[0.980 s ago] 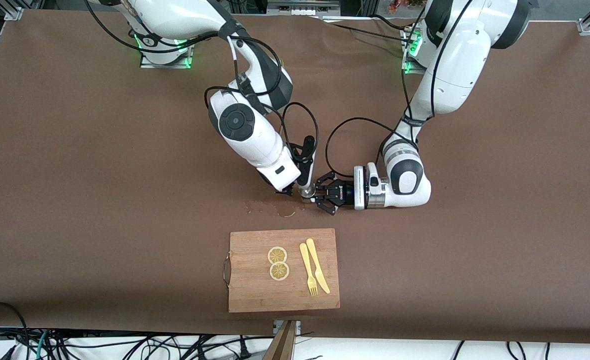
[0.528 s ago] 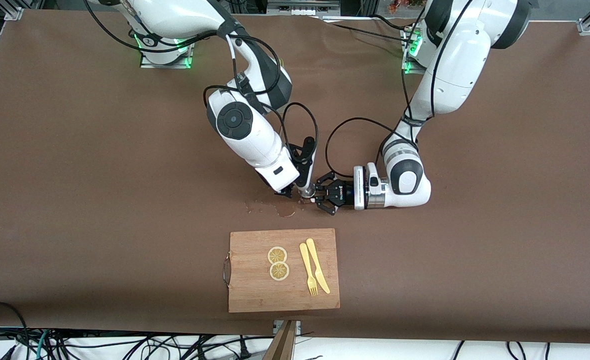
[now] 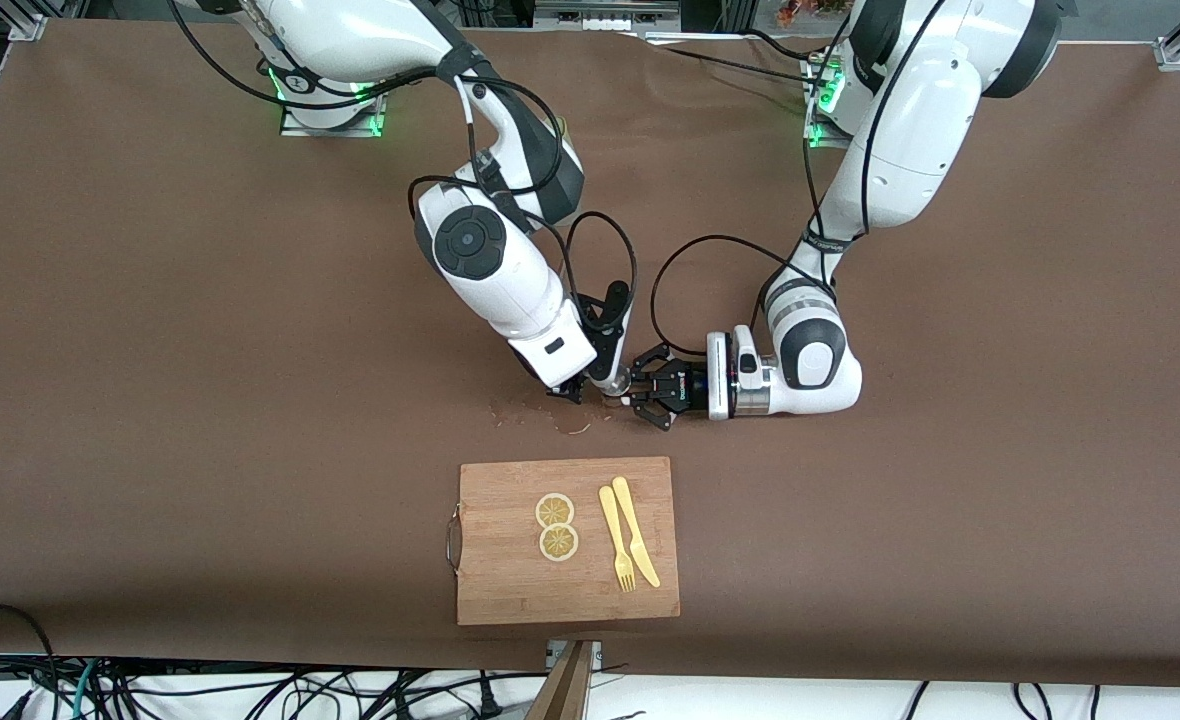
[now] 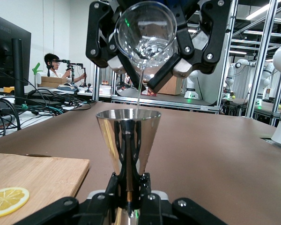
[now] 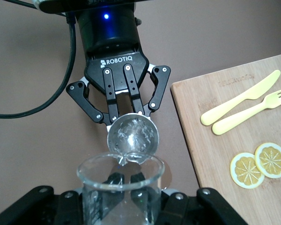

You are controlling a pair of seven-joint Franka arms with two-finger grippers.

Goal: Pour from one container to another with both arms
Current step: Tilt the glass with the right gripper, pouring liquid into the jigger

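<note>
A brown table (image 3: 150, 300) spreads under me in a busy lab. My left pincer (image 3: 645, 392) is clenched on a steel jigger (image 4: 128, 140), held upright just above the table; my right pincer (image 3: 578, 385) grasps a glass beaker (image 5: 120, 187) tipped over it, lip directly above the jigger's mouth, a thin stream falling in. Spilled drops (image 3: 550, 418) lie on the table beside us. Nearer the front camera sits a cutting board (image 3: 510, 590) with lemon slices (image 3: 556, 526).
</note>
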